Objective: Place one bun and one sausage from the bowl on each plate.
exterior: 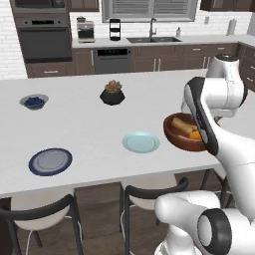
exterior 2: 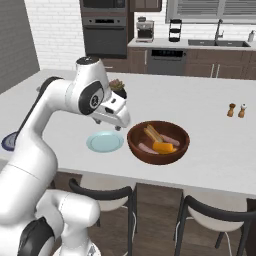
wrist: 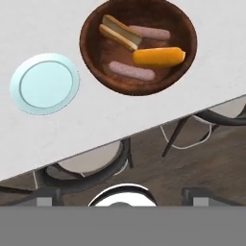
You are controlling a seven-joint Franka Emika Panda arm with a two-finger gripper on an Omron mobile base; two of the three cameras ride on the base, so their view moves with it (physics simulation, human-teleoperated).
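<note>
The dark wooden bowl (exterior 2: 134, 145) (exterior: 174, 135) (wrist: 91, 57) stands near the counter's front edge. In it lie a bun, an orange item and two sausages (wrist: 130, 70) (wrist: 151, 32). The pale teal plate (exterior 2: 104, 142) (exterior: 141, 142) (wrist: 44, 83) lies bare just left of the bowl. Further left sits the navy-rimmed plate (exterior: 50, 161), also bare. My gripper (exterior 2: 121, 121) (wrist: 121, 197) hovers above the counter between the teal plate and the bowl. It is open and holds nothing, with its fingertips (wrist: 46, 198) wide apart.
A grey bowl of blue berries (exterior: 34, 102) and a black plant pot (exterior: 112, 93) stand further back on the counter. Salt and pepper shakers (exterior 2: 236, 110) are to the right. Stools (exterior 2: 215, 215) sit under the counter's front edge.
</note>
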